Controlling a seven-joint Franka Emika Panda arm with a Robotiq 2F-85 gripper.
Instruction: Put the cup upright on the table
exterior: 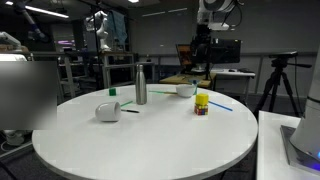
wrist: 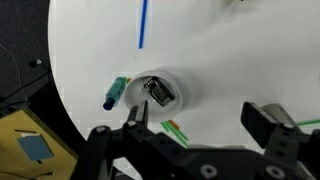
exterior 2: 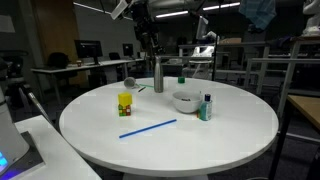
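Note:
The cup (exterior: 108,111) lies on its side near the edge of the round white table (exterior: 150,140). It is pale grey-white, and it also shows on its side beside the steel bottle in an exterior view (exterior 2: 129,83). My gripper (exterior: 202,66) hangs high above the table's far side, over the area next to the white bowl, well away from the cup. It shows in another exterior view (exterior 2: 150,47). In the wrist view my gripper (wrist: 203,118) is open and empty, looking down on the table (wrist: 230,50). The cup is out of the wrist view.
A tall steel bottle (exterior: 140,86) stands near the middle. A white bowl (exterior: 186,90) holds a small dark object (wrist: 158,92). On the table lie a yellow block (exterior: 202,104), a blue straw (exterior 2: 148,128), a black marker (exterior: 113,90) and green straws (wrist: 175,128). A small teal bottle (exterior 2: 205,108) stands there too.

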